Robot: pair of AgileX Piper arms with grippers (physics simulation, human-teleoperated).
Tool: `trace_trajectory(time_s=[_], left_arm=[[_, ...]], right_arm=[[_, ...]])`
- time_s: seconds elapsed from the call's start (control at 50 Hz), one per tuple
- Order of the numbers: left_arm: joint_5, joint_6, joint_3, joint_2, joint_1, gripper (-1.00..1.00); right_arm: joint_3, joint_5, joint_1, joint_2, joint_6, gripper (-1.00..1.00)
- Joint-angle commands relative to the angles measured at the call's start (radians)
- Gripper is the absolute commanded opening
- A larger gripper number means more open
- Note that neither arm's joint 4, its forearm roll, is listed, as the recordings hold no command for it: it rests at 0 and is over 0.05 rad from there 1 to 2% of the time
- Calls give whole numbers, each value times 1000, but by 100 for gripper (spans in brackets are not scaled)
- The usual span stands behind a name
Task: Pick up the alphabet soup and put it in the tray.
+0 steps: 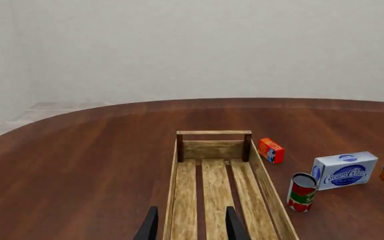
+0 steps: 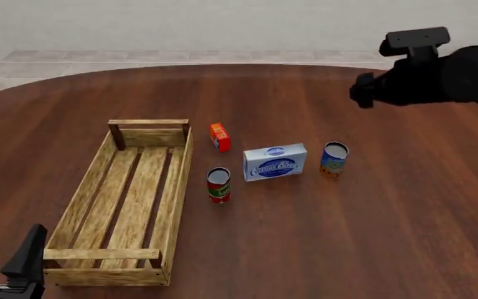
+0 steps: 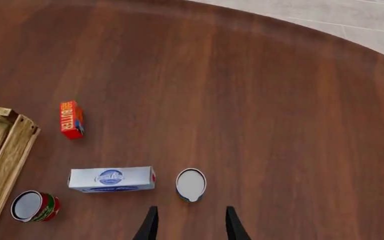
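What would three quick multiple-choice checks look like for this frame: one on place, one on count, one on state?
1. What stands nearest the blue and yellow soup can?
A. the crate
B. the white box
C. the orange box

2. How many cans are on the table?
A. one
B. two
C. three

3. What does the crate hold?
A. nothing
B. a can
C. a box

Answers:
1. B: the white box lies right beside it, towards the crate.
2. B: only the soup can and the red and green can.
3. A: its slats show bare in the front and left wrist views.
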Motion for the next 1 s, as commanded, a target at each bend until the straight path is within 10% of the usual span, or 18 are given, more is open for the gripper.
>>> trace_trajectory(time_s=[0.02,1.0], left_arm=[[0,0,0,0,0,100],[0,0,0,0,0,100]], right_arm=[[-135,60,-33,134,-14,100],[-102,-64,-28,354,51,100]])
